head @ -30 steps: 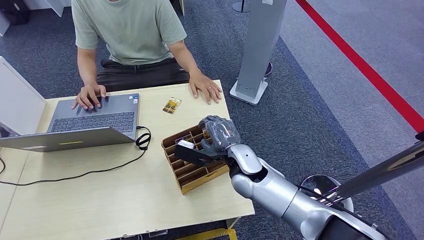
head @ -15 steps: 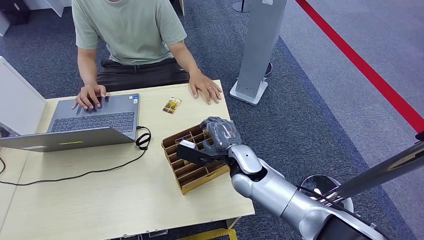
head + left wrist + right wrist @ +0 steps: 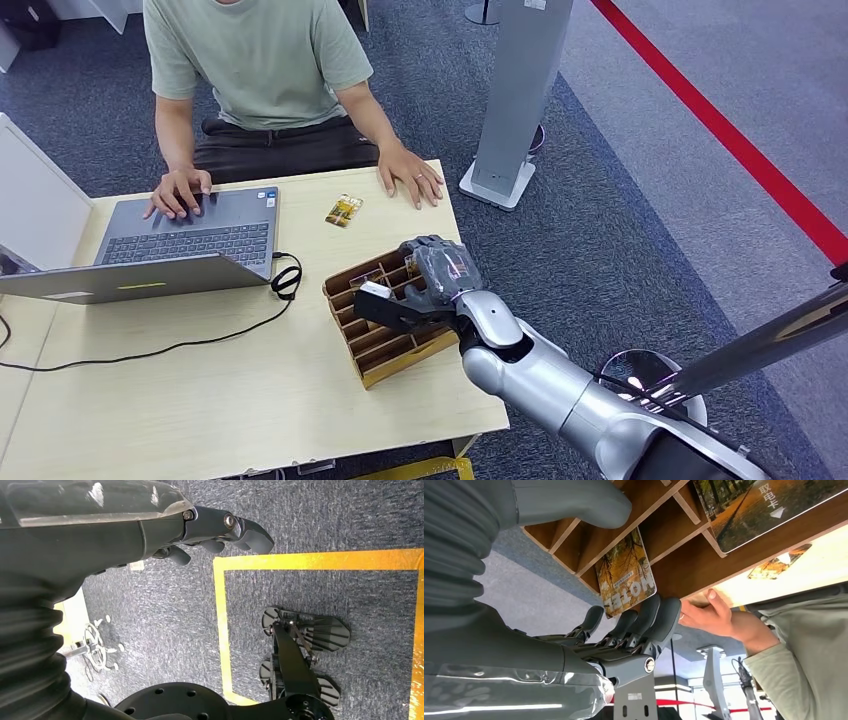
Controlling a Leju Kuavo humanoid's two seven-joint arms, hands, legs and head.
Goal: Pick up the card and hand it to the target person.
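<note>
A card (image 3: 626, 575) printed with autumn trees and the word HOTEL stands in a slot of the wooden card holder (image 3: 385, 365) at the table's right front. My right hand (image 3: 435, 275) hovers over the holder. Its fingers (image 3: 659, 625) touch the card's outer end, while its thumb (image 3: 574, 502) lies apart across the dividers. The target person in a green shirt (image 3: 260, 50) sits behind the table, with one hand (image 3: 412, 178) flat on it. My left hand (image 3: 150, 525) hangs over the carpet and holds nothing.
A second, larger card (image 3: 764, 505) lies in another slot of the holder. A small card (image 3: 343, 210) rests on the table between the holder and the person. An open laptop (image 3: 190, 235) with a black cable (image 3: 150, 350) takes up the left. A grey post (image 3: 515, 100) stands to the right.
My right hand has barely shifted over the holder, a touch lower. The person and the cards have not moved.
</note>
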